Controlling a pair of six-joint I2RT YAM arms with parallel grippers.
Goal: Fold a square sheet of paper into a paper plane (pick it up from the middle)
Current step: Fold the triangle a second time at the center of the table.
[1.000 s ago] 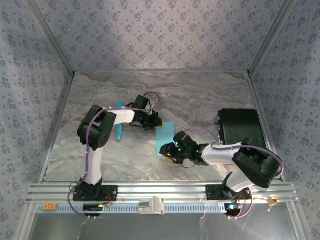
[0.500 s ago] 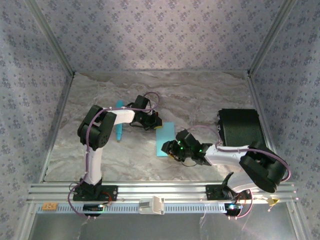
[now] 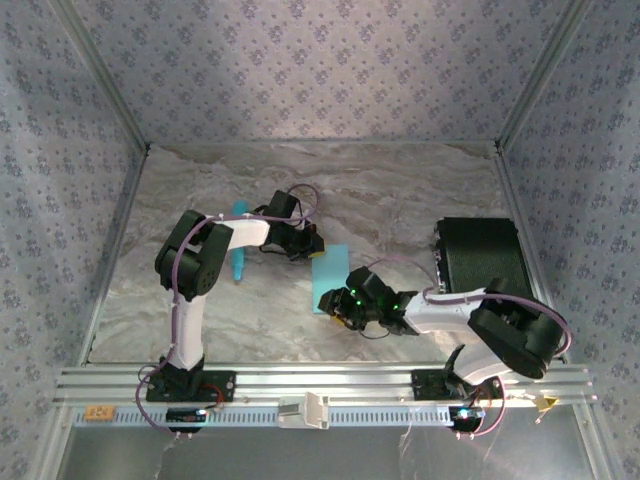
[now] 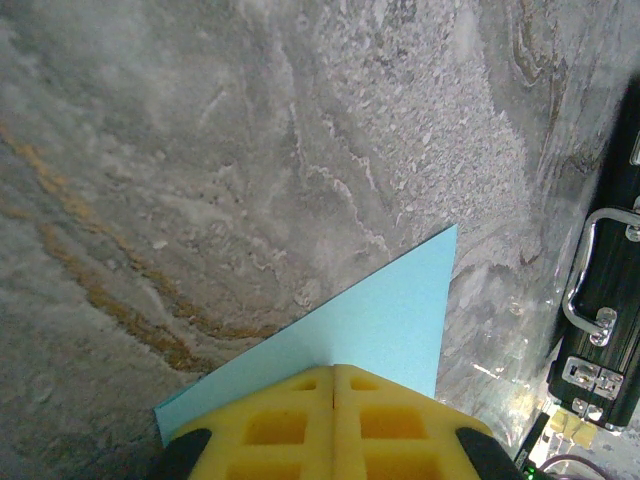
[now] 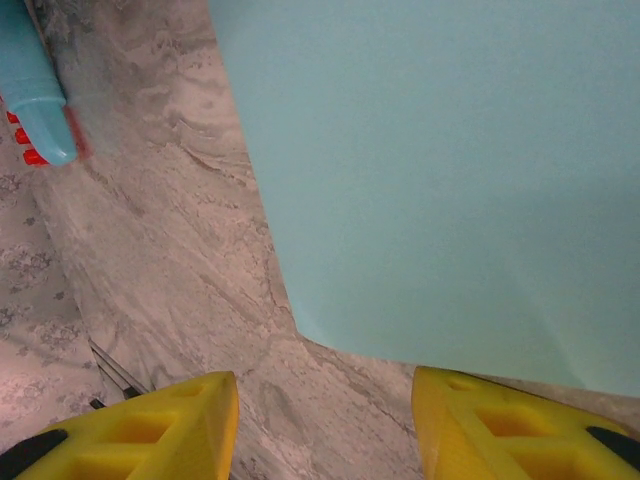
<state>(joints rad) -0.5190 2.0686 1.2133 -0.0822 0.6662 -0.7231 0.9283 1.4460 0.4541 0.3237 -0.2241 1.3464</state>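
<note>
The square sheet of paper (image 3: pixel 331 277), light cyan-blue, lies flat on the marble table as an upright rectangle, not in a paper plane shape. My left gripper (image 3: pixel 311 250) is shut, its yellow fingertips (image 4: pixel 345 385) pressed together on the sheet (image 4: pixel 385 318) near its far left corner. My right gripper (image 3: pixel 336 304) is open and sits low at the sheet's near left corner. In the right wrist view the corner of the sheet (image 5: pixel 430 170) lies just ahead of the gap of this gripper (image 5: pixel 322 382), with bare table between the fingers.
A slim turquoise pen-like stick (image 3: pixel 239 256) lies under the left arm's forearm, its tip (image 5: pixel 38 112) at the upper left of the right wrist view. A black case (image 3: pixel 481 256) stands right of the sheet, its latches (image 4: pixel 600 305) showing in the left wrist view.
My right gripper has edged slightly left along the sheet's near edge, its elbow swinging out and back. The left arm and the sheet have not moved.
</note>
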